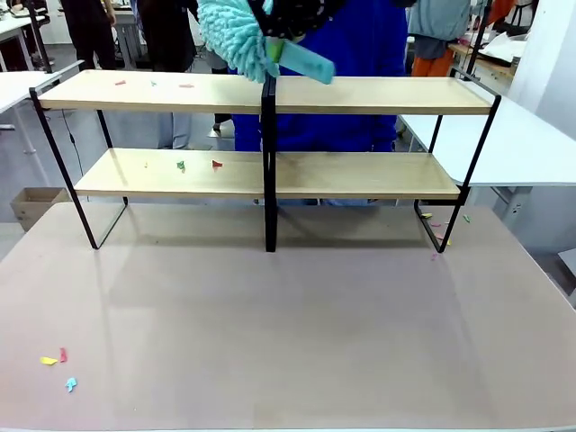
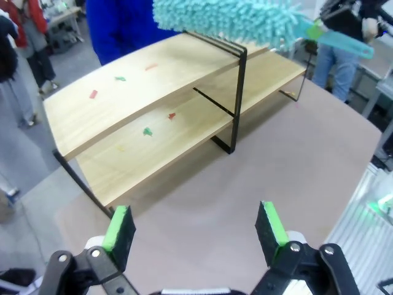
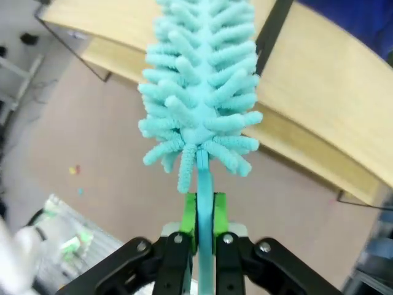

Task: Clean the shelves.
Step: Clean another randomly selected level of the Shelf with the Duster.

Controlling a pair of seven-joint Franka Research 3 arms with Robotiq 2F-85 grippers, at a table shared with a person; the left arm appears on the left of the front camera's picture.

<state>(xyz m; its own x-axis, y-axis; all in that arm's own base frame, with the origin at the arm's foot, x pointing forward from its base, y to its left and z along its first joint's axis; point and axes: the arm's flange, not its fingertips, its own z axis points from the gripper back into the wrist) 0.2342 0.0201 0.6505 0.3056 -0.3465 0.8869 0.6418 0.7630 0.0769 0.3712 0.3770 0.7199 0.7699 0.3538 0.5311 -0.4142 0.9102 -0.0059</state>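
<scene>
The shelves (image 1: 270, 94) stand across the far half of the worktop (image 1: 288, 315), two long light-wood boards on a thin black frame with a black centre post.

The right pincer (image 3: 202, 212) is clenched on the flat turquoise handle of a duster (image 3: 199, 92), its green pads pressed against both sides of the handle. In the right wrist view the duster's fluffy head runs straight up away from the fingers, over the centre post and the top board. In the front view the duster (image 1: 238, 36) hangs high at the top edge, head to the left of the post and handle slanting down to the right, just above the top board; whether the fibres touch the wood cannot be told.

The left pincer (image 2: 196, 230) is released, its two green-padded fingers spread wide with nothing between them. It hovers over bare worktop on the near side of the shelves, looking toward their left end at an angle.

Small coloured scraps (image 1: 184, 85) lie on the left part of the top board, and more (image 1: 198, 165) on the left of the lower board. A few scraps (image 1: 58, 360) lie on the worktop near its front left corner, and some by the frame's right foot (image 1: 436, 229). A person in blue (image 1: 360, 54) stands behind the shelves.
</scene>
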